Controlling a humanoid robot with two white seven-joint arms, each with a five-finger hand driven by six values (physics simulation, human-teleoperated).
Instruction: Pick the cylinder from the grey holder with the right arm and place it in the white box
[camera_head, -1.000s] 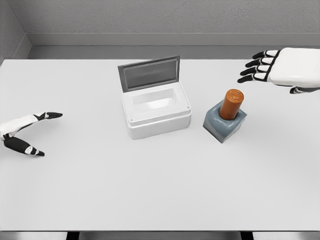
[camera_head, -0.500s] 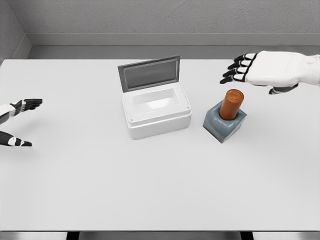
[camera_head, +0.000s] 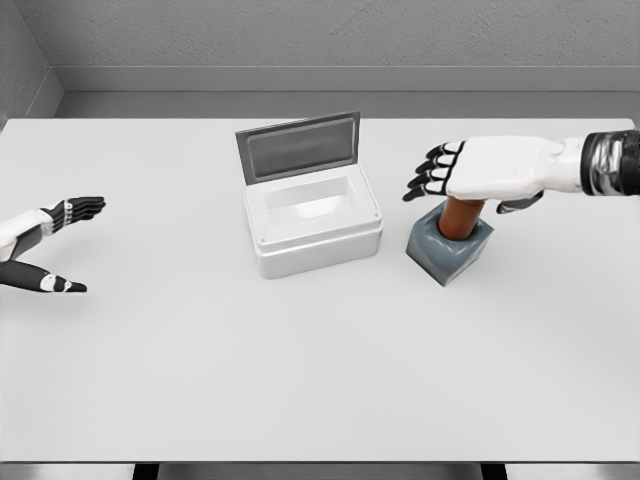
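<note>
1. The white right hand (camera_head: 480, 170) hovers flat over the cylinder's top, fingers extended, holding nothing.
2. The orange-brown smooth cylinder (camera_head: 462, 216) stands upright in the grey block holder (camera_head: 449, 248), top hidden.
3. It looks rigid and possibly slick; grip the exposed side above the holder.
4. The white open-lidded box (camera_head: 312, 224) sits left of it.

Table (camera_head: 300, 380) carries two items near its centre. The box (camera_head: 312, 232) sits left of the holder (camera_head: 448, 250), the two near each other but apart. Box lid (camera_head: 298, 146) stands raised along the box's far edge. The cylinder (camera_head: 462, 216) stands upright in the holder (upper end hidden). The right hand (camera_head: 480, 170) is above the cylinder, entering from the right. The left hand (camera_head: 45, 245) is at the table's left edge, well apart from the box.
</note>
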